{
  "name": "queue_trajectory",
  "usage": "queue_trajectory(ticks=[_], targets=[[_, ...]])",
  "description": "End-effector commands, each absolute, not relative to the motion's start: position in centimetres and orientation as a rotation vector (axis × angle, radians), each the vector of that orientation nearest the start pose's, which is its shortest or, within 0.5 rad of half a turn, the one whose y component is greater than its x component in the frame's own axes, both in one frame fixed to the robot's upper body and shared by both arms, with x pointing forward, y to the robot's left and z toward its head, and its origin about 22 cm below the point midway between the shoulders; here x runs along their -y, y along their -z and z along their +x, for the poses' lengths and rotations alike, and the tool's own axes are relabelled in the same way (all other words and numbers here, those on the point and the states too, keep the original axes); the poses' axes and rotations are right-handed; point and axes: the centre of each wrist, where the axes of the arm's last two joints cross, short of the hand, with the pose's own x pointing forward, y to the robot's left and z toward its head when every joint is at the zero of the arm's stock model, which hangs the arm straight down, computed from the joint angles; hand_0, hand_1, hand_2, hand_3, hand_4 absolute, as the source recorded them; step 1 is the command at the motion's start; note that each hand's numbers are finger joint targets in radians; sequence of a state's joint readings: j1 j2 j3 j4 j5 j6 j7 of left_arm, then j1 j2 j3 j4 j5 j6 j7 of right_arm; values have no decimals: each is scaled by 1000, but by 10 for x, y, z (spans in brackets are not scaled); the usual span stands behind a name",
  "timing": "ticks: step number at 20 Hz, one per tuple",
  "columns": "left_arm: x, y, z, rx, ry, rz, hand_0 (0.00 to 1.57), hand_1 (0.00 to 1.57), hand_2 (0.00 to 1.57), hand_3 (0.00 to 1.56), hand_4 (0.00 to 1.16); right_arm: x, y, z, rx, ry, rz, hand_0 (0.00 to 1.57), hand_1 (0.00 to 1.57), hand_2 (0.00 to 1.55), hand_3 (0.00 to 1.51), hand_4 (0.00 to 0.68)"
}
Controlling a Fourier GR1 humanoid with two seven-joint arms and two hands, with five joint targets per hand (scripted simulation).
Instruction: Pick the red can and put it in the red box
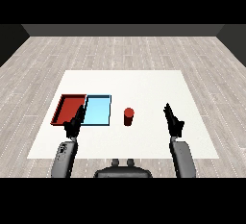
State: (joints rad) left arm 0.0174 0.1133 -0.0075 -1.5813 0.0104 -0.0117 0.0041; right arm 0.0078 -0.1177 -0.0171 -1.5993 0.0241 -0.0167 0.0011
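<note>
The red can (129, 117) stands alone on the surface (144, 83). Both hands, left hand (75, 122) and right hand (174, 120), are open; the left hides the red tray's (67, 106) near right corner.

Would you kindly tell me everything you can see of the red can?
The red can is a small, plain red cylinder with a slightly lighter top, standing upright on the white table. It sits just right of the light blue tray, apart from it. Neither hand touches it; the right hand is nearer.
</note>
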Motion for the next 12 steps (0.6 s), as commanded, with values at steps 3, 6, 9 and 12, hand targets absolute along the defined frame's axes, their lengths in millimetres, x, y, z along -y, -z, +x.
queue_trajectory(ticks=[3,6,9,12], targets=[[-252,-5,240,1600,97,51,0,0,0,0,0,266,-10,223,1596,-67,-111,0,0,0,0,0],[-232,9,242,1601,116,48,0,0,0,0,0,264,-8,207,1609,-51,-84,0,0,0,0,0],[-241,-31,251,2011,21,-33,0,0,0,0,0,260,-25,215,1903,-63,46,0,0,0,0,0],[-249,-23,240,2053,25,-49,0,0,0,0,0,273,-18,219,1921,-43,79,0,0,0,0,0]])
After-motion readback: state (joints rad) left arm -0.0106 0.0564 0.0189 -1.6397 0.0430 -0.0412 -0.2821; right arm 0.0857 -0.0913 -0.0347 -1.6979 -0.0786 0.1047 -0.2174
